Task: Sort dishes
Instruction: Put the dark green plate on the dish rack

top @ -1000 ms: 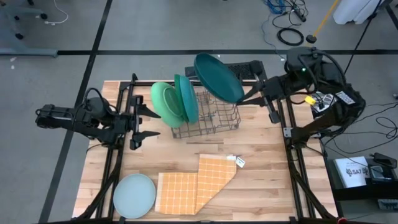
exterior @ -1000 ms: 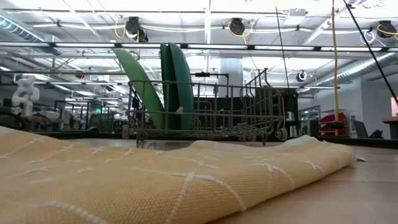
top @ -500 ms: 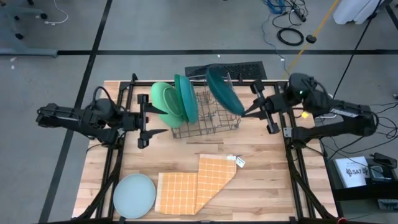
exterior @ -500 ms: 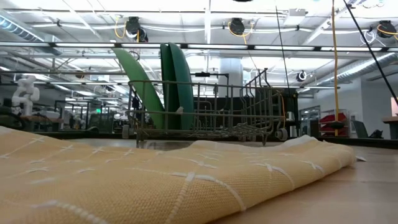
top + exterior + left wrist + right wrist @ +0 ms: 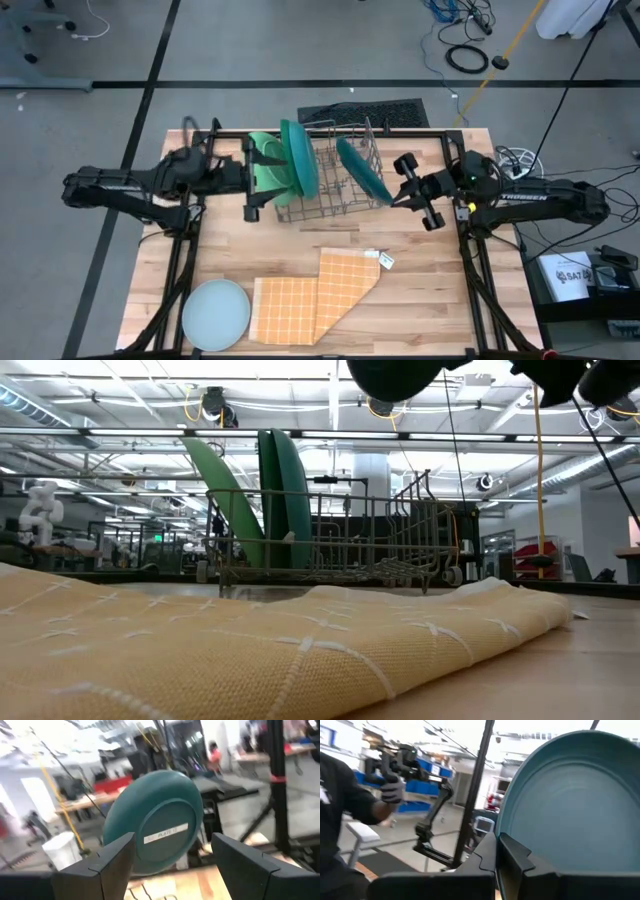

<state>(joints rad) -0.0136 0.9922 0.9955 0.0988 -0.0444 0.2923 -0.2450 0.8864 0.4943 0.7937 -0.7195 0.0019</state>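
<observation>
The right gripper point(image 5: 398, 196), clamped on the teal plate point(image 5: 363, 170), has lowered it but still holds it well above the rack point(image 5: 330, 195), while the left gripper point(image 5: 262, 182), jaws apart and empty, has closed in on the green plates point(image 5: 268, 162).

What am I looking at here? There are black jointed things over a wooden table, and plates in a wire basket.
Those are two robot arms, each ending in two fingers. One picture looks down from above, one looks across the tabletop, and two come from cameras on the arms' wrists. The right gripper is shut on a dark teal plate, holding it tilted over the grey wire rack. The left gripper is open beside the rack, near the light green plate and a teal-blue plate standing in it. On the wooden table lie an orange checked cloth and a pale blue plate.
</observation>
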